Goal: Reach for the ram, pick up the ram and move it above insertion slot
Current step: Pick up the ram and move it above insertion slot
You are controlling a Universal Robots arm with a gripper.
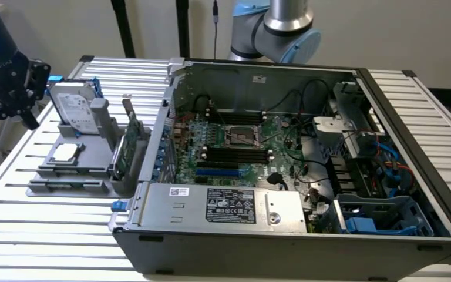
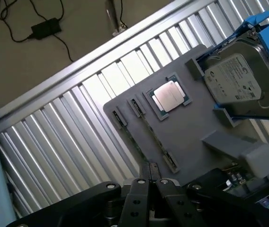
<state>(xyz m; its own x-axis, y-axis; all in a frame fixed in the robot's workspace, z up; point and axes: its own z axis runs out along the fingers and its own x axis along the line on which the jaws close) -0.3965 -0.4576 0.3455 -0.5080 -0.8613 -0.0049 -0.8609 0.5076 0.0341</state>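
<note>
The ram point(image 2: 152, 135) is apparently sitting on edge in the grey holder point(image 2: 191, 137), just beside the processor point(image 2: 170, 97). The gripper point(image 2: 149, 174) is hovering near it, pressed together and empty. Judging by this, it is needing to spread and square up across the thin stick.
</note>
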